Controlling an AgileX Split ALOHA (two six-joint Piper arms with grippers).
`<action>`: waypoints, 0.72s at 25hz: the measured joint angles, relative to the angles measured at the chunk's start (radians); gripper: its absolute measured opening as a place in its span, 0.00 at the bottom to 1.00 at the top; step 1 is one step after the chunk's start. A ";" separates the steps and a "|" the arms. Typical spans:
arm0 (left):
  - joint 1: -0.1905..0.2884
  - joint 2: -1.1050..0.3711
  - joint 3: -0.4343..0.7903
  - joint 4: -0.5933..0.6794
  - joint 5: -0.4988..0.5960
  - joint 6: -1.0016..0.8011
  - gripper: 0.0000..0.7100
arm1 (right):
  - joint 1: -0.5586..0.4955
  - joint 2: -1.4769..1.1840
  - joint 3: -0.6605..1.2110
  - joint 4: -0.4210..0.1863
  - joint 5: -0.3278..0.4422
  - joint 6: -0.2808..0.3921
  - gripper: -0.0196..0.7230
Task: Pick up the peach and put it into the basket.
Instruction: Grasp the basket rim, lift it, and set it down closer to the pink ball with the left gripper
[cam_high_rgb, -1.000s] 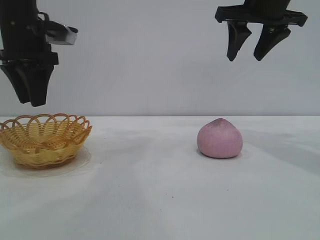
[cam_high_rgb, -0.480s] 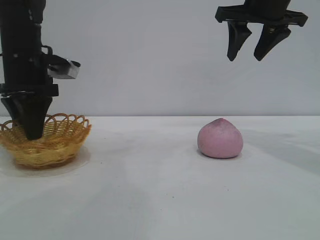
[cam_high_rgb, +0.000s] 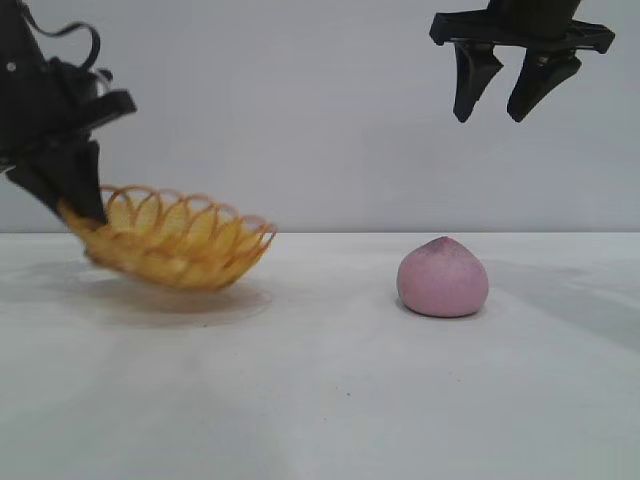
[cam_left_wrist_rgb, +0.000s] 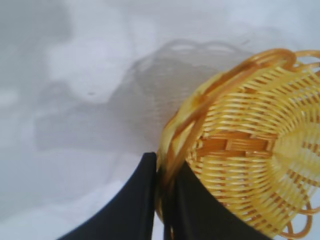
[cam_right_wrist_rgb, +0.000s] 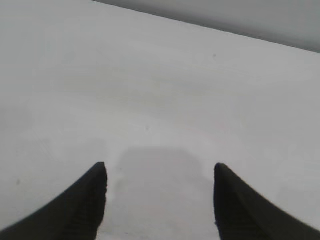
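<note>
The dusty-pink peach (cam_high_rgb: 442, 279) sits on the white table right of centre. The yellow-tan wicker basket (cam_high_rgb: 175, 240) is at the left, tilted, with its left side raised off the table. My left gripper (cam_high_rgb: 82, 205) is shut on the basket's left rim. The left wrist view shows both dark fingers (cam_left_wrist_rgb: 135, 200) pinching the looped rim of the basket (cam_left_wrist_rgb: 250, 150). My right gripper (cam_high_rgb: 495, 110) hangs high above the peach, open and empty. The right wrist view shows only its fingertips (cam_right_wrist_rgb: 97, 187) over bare table; the peach is out of that view.
The white table (cam_high_rgb: 320, 400) runs across the whole view in front of a plain grey wall. Nothing else stands on it.
My left gripper came down onto the basket's left rim, closed on it, then lifted and dragged the basket to the right, tilting it. The right arm and the peach have not moved.
</note>
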 joint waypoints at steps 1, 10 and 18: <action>-0.004 -0.019 0.041 -0.088 -0.043 0.024 0.00 | 0.000 0.000 0.000 0.000 0.000 0.000 0.56; -0.077 -0.050 0.332 -0.491 -0.222 0.181 0.00 | 0.000 0.000 0.000 0.010 0.002 0.000 0.56; -0.149 -0.050 0.359 -0.571 -0.296 0.180 0.00 | 0.000 0.000 0.000 0.012 0.002 0.000 0.56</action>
